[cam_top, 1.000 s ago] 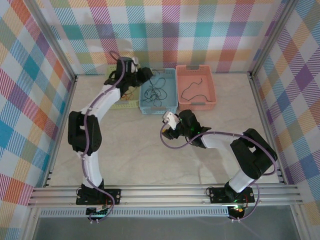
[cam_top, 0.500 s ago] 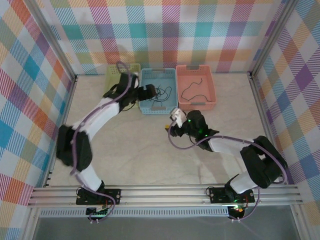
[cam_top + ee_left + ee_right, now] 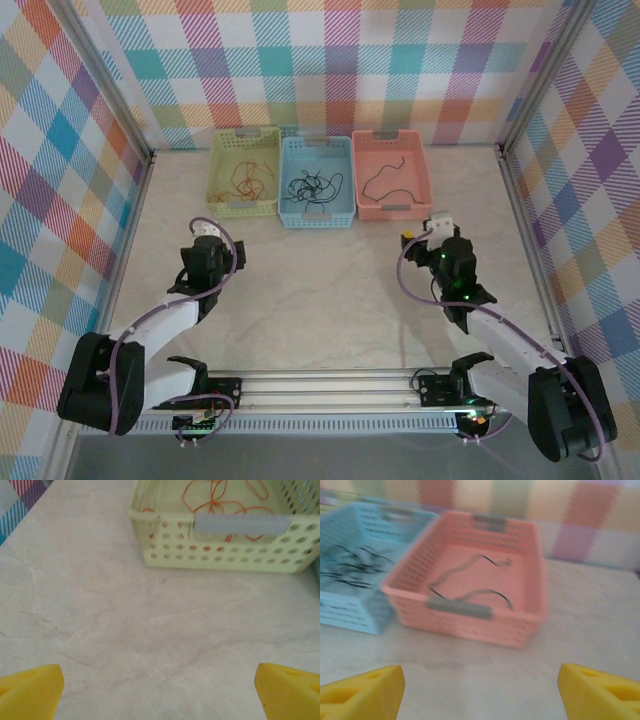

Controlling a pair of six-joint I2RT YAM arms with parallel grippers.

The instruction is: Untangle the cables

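Observation:
The cables lie sorted in three baskets at the back of the table. Red-orange cables [image 3: 248,178] [image 3: 220,497] rest in the green basket [image 3: 222,205]. A black tangle [image 3: 312,185] [image 3: 350,565] fills the blue basket [image 3: 318,218], and one dark cable [image 3: 385,175] [image 3: 470,580] lies in the pink basket [image 3: 392,209]. My left gripper [image 3: 208,236] [image 3: 160,692] hovers open over bare table in front of the green basket, nothing between its yellow fingertips [image 3: 30,690]. My right gripper [image 3: 425,232] [image 3: 482,690] stands open and empty in front of the pink basket.
Metal frame posts and checked walls close in the table on three sides. The marbled tabletop [image 3: 320,290] between the two arms and the baskets is free room. A rail [image 3: 320,385] runs along the near edge.
The left arm has drawn back from the baskets toward the near side and to the left; the right arm has moved to the right. The left jaws opened wide; the right jaws widened a little.

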